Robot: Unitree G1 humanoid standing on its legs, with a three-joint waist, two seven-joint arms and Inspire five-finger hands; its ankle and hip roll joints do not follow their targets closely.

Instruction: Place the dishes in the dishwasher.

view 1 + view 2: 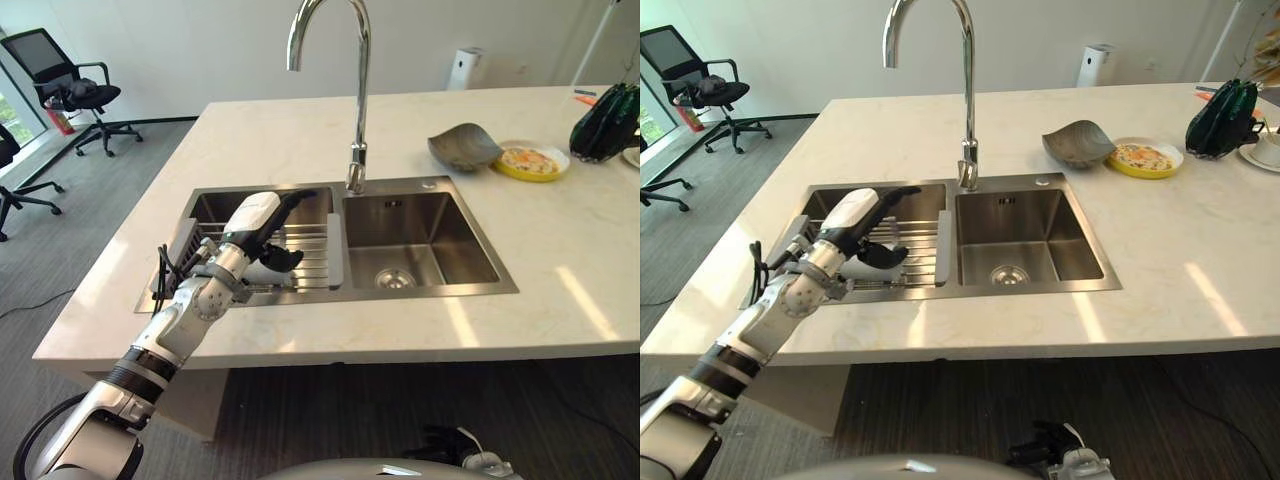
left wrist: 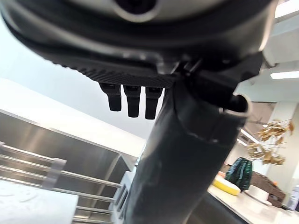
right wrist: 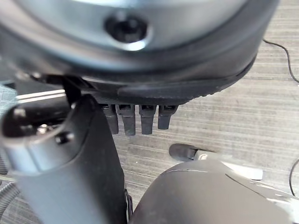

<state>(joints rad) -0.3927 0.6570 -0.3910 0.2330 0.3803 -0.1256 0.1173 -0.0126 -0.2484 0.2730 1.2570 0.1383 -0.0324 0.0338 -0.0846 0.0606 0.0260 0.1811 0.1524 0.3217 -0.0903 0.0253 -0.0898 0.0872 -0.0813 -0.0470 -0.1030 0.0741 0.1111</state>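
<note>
1. The left robot hand (image 1: 262,222) hovers over the dish rack (image 1: 305,250) in the left sink basin (image 1: 215,205), fingers straight and relaxed, gripping nothing.
2. The right robot hand (image 3: 135,119) hangs low, fingers extended, empty.
3. The dishes, a grey bowl (image 1: 463,146) and a yellow plate (image 1: 531,161), sit on the table (image 1: 280,130) at about 2 o'clock.
4. Advice: approach the bowl's rim from above and pinch firmly.

You'll see a tall chrome faucet (image 1: 355,90) at 12 o'clock on the pale counter (image 1: 560,290), black office chairs (image 1: 70,90) at 10 o'clock, a dark green bag (image 1: 605,122) at 2 o'clock.
</note>
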